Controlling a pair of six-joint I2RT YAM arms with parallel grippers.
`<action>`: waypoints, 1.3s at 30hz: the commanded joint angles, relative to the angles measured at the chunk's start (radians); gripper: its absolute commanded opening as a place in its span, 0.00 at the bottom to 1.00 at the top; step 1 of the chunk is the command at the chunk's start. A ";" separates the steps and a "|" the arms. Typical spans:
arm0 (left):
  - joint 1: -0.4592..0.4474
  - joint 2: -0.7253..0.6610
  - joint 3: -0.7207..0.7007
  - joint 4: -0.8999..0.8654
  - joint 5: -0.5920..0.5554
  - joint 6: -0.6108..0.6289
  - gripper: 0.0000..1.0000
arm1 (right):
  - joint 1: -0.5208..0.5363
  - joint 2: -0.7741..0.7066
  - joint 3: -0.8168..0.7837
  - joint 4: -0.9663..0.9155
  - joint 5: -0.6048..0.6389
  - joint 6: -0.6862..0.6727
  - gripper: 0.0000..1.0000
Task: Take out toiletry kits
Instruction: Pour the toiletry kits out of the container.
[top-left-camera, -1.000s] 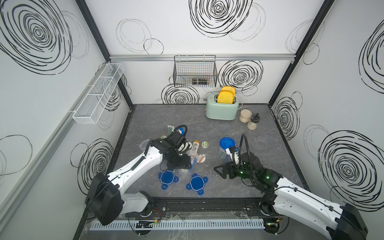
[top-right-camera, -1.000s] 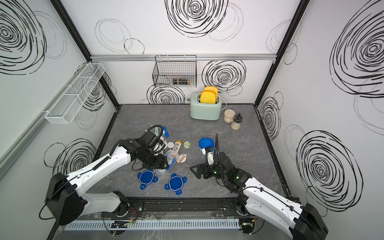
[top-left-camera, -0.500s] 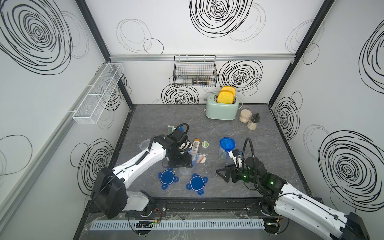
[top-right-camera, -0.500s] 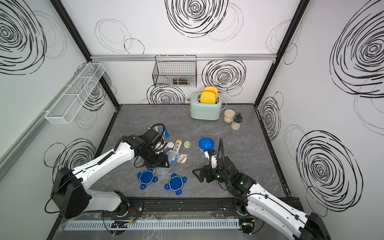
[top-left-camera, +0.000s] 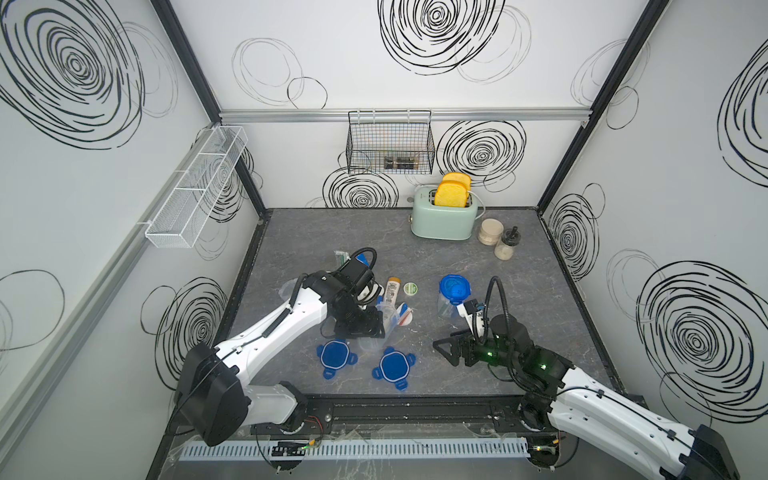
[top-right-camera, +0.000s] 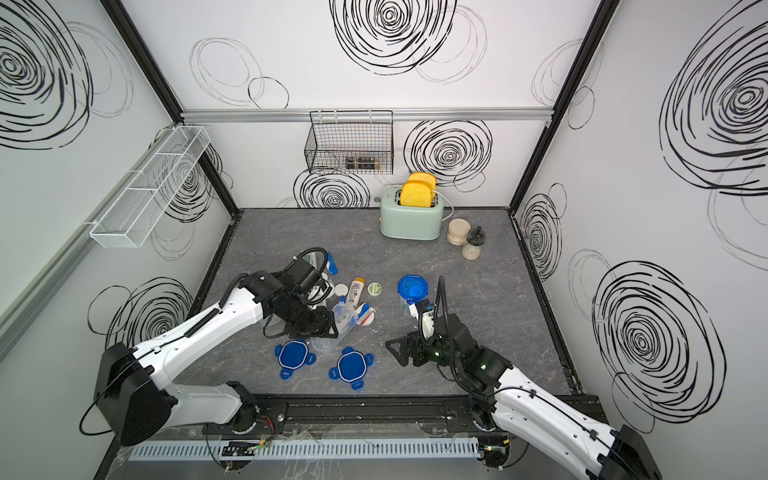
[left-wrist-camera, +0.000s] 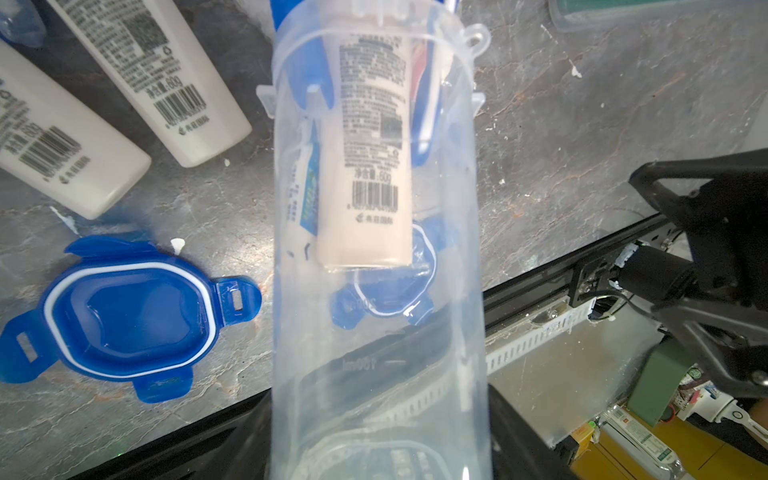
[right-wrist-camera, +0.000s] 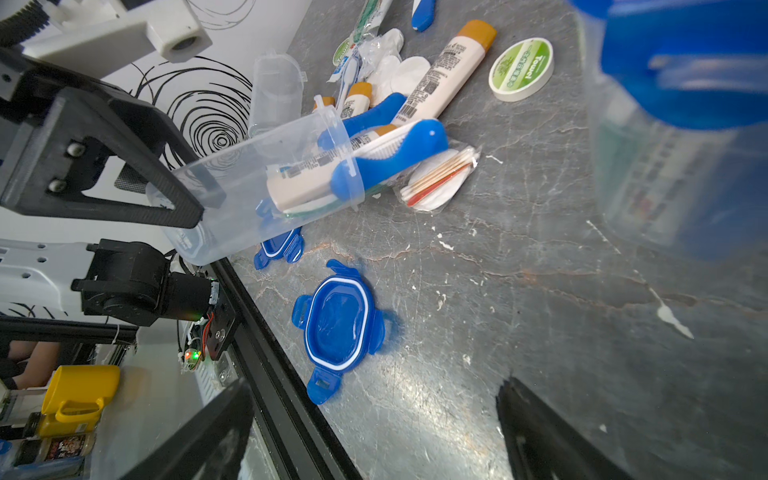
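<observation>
The left end effector (top-left-camera: 368, 332) grips a tilted clear jar (right-wrist-camera: 249, 187), mouth down toward the counter (top-left-camera: 498, 257), with a cream bottle (left-wrist-camera: 365, 166) and blue toothbrush (right-wrist-camera: 415, 145) poking out, while the right end effector (top-left-camera: 446, 349) hovers open and empty nearby.

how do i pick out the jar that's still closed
From the toaster at the back, come forward toward the right gripper. The jar stands just before it: the only one with its blue lid on, unlike the tilted jar in the left gripper.
</observation>
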 joint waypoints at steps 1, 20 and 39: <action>-0.004 -0.020 -0.015 0.034 0.024 0.023 0.14 | -0.003 -0.022 -0.020 -0.018 0.021 0.018 0.93; 0.063 0.170 -0.013 0.329 0.051 0.078 0.09 | -0.003 -0.116 -0.062 -0.107 0.090 0.092 0.92; 0.028 0.069 -0.034 0.162 0.069 0.059 0.18 | -0.013 0.005 -0.015 -0.025 0.025 0.007 0.92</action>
